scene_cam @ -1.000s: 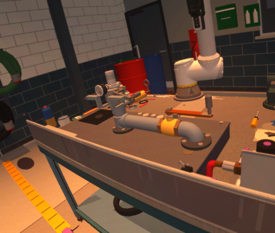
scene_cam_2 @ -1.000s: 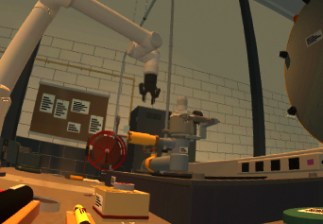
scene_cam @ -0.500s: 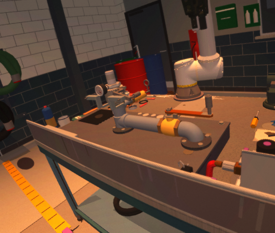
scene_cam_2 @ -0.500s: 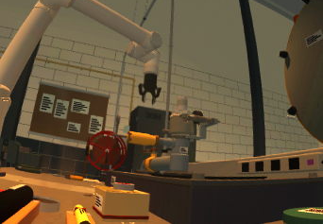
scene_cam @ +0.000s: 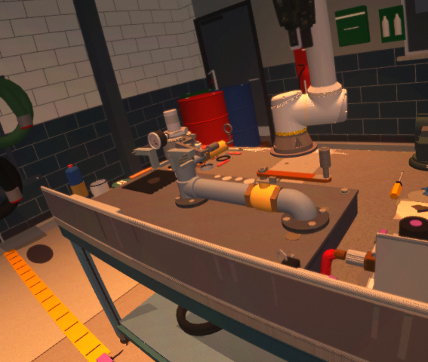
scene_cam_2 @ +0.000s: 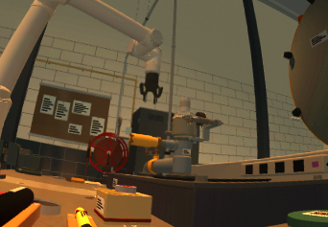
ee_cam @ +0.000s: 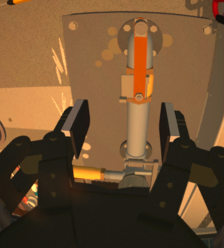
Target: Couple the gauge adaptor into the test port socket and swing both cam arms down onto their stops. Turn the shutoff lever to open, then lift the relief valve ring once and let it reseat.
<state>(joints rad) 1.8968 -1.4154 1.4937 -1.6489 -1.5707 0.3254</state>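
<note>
The gauge adaptor (scene_cam: 158, 139) sits on top of the test port socket (scene_cam: 182, 156) at the left end of the grey pipe (scene_cam: 222, 191), with the cam arms (scene_cam: 143, 151) sticking out sideways. The orange shutoff lever (scene_cam: 294, 176) (ee_cam: 140, 65) lies along the pipe over the yellow valve body (scene_cam: 264, 196). The yellow-handled relief valve (scene_cam: 216, 148) (ee_cam: 87, 173) points away from the socket, its ring (scene_cam: 228, 129) hanging behind. My gripper (scene_cam: 299, 37) (scene_cam_2: 151, 95) (ee_cam: 123, 127) hangs high above the pipe and is open and empty.
Behind the bench stand a red drum (scene_cam: 203, 115), a blue drum (scene_cam: 242, 113) and a dark door. The arm's base (scene_cam: 296, 136) is mounted on the bench behind the plate. A screwdriver (scene_cam: 396, 188), a rag and a black cap lie to the right.
</note>
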